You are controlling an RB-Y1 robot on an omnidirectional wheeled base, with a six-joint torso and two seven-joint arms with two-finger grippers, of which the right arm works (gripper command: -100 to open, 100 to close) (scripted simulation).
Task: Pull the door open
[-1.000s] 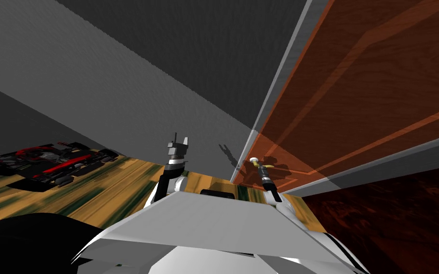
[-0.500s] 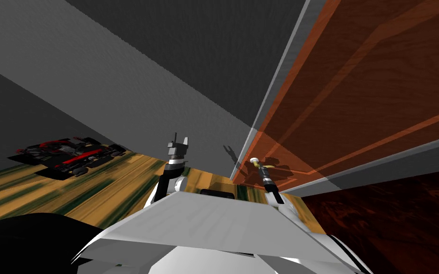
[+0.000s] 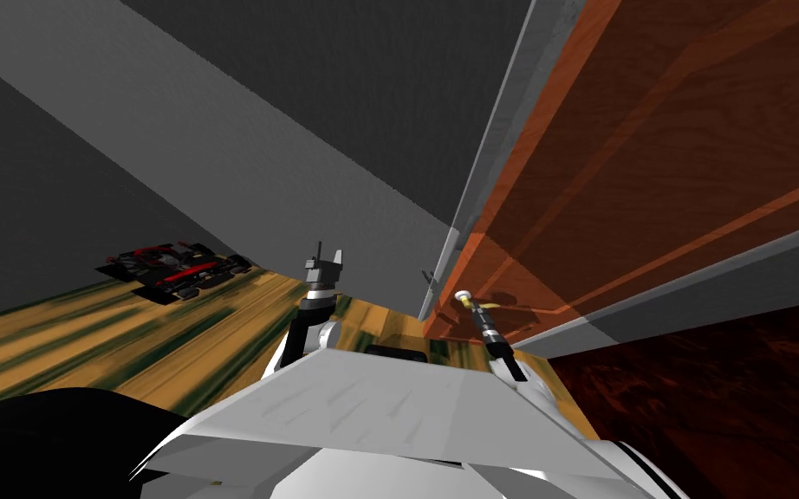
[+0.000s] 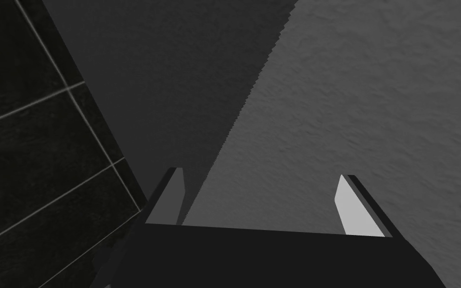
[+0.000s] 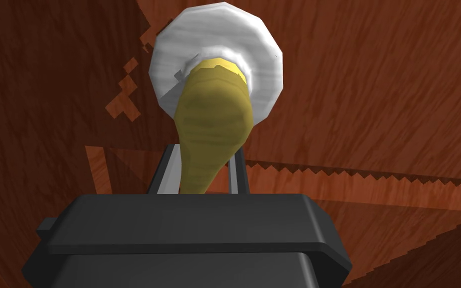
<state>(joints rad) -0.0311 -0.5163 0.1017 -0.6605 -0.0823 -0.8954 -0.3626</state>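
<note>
Stands close to a tall reddish-brown wooden door (image 3: 649, 130) with lighter panel lines, spread across the right side of the head view. Reaches forward and to the right with the right arm. Grips with the right end effector (image 5: 202, 152) a yellow, brass-coloured lever handle (image 5: 214, 120), placed low in the head view near the door's free edge. Presses the two thin grey fingers (image 5: 238, 170) narrowly against both sides of the slim end of the handle, just above the dark box-shaped body. Looks along the handle toward a round white rosette plate (image 5: 269, 60), flat on the wood and joined to the thick end of the handle.

Finds a pale grey door frame (image 3: 493, 147) directly beside the door's edge, running up from the floor to the top of the head view; cannot tell from here how far the door leaf is off the frame.

Holds the left arm upright in front of the chest, well apart from the door, with the left end effector (image 3: 328, 251) pointing up before a plain grey wall (image 3: 302, 130). Shows the left fingers (image 4: 357, 210) spread wide, with nothing between them.

Notes a yellowish striped wooden floor (image 3: 129, 346) at the left, and on it, near the foot of the wall, a flat black and red object (image 3: 177, 267), well apart from both arms; cannot tell what kind of thing.
</note>
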